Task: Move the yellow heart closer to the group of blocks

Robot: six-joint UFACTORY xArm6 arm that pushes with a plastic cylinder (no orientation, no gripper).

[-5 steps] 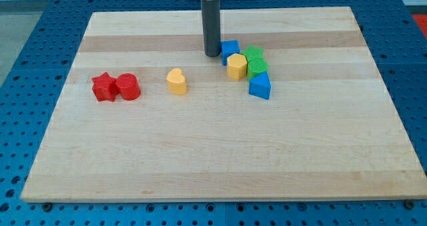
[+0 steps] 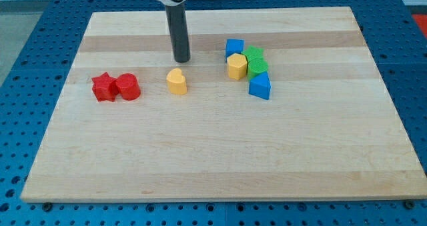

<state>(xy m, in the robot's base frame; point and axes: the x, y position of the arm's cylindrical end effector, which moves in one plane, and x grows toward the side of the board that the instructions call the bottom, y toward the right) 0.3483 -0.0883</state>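
The yellow heart (image 2: 176, 81) lies alone on the wooden board, left of centre. My tip (image 2: 181, 60) stands just above it in the view, a small gap apart, slightly to its right. The group of blocks is to the view's right: a blue cube (image 2: 233, 49), a yellow hexagon-like block (image 2: 237, 66), two green blocks (image 2: 255, 61) and a blue triangular block (image 2: 260, 86), packed together. The heart is well apart from that group.
A red star (image 2: 102, 87) and a red cylinder (image 2: 127, 87) sit touching at the view's left. The board (image 2: 213, 153) rests on a blue perforated table.
My tip has moved to the view's left, from beside the blue cube to just above the yellow heart. The blue cube has moved slightly to the view's right; no other block has moved.
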